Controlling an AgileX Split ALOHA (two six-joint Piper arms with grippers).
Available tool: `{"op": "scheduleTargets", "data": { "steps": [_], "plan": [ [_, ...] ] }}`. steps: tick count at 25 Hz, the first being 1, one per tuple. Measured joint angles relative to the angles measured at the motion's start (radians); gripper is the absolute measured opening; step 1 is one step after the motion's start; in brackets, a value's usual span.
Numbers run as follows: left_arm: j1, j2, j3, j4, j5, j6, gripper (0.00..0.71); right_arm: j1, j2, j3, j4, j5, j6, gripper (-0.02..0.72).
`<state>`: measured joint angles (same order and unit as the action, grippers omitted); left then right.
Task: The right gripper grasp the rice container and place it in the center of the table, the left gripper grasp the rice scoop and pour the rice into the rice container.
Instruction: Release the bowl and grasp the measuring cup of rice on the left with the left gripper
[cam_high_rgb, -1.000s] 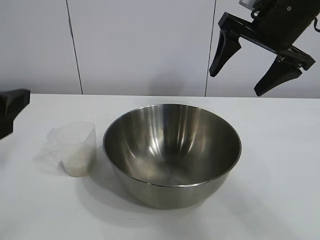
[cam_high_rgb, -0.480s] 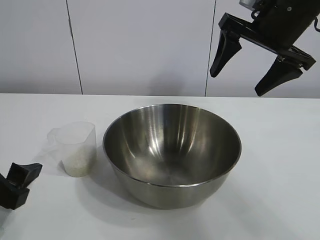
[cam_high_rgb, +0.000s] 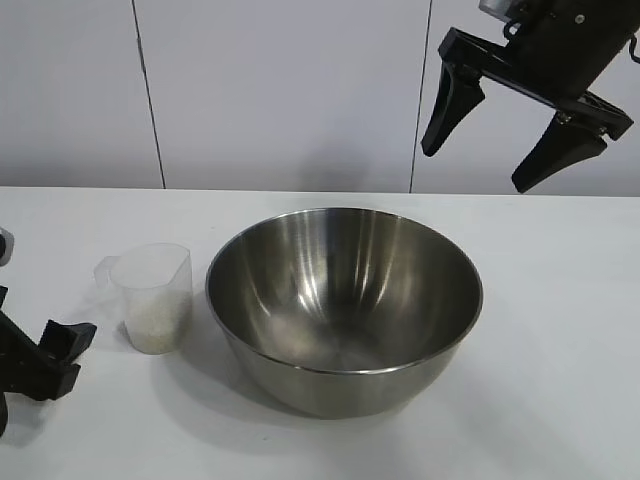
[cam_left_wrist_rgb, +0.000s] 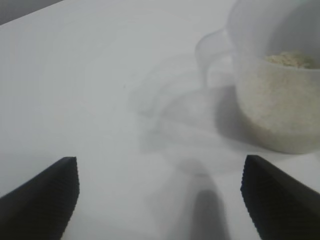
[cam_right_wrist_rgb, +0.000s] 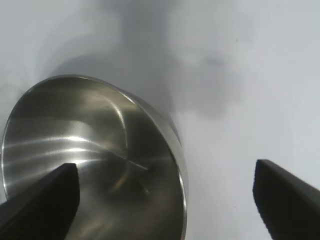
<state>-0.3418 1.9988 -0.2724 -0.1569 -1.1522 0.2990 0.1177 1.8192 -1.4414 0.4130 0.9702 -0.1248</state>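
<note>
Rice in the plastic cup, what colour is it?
Pale off-white rice, clearest in the left wrist view, inside the clear cup.

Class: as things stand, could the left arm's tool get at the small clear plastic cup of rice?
Probably yes. The left tool is open, low beside the clear plastic cup, with only bare white table between; the steel bowl sits beyond it.

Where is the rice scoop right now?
Exterior view: the rice scoop stands on the table, left of the rice container, apart from it.
</note>
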Motion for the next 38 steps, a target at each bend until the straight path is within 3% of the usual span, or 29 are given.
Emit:
{"op": "scheduleTargets", "data": {
  "steps": [4, 7, 38],
  "plan": [
    [0.054, 0.0, -0.005, 0.087, 0.0, -0.039, 0.632, 0.0, 0.0, 0.0, 0.0, 0.0, 0.0, 0.653],
    [0.064, 0.001, -0.022, 0.116, 0.0, -0.05, 0.632, 0.0, 0.0, 0.0, 0.0, 0.0, 0.0, 0.653],
    [0.065, 0.152, -0.164, 0.118, -0.007, -0.061, 0.631, 0.0, 0.0, 0.0, -0.004, 0.007, 0.0, 0.653]
  ]
}}
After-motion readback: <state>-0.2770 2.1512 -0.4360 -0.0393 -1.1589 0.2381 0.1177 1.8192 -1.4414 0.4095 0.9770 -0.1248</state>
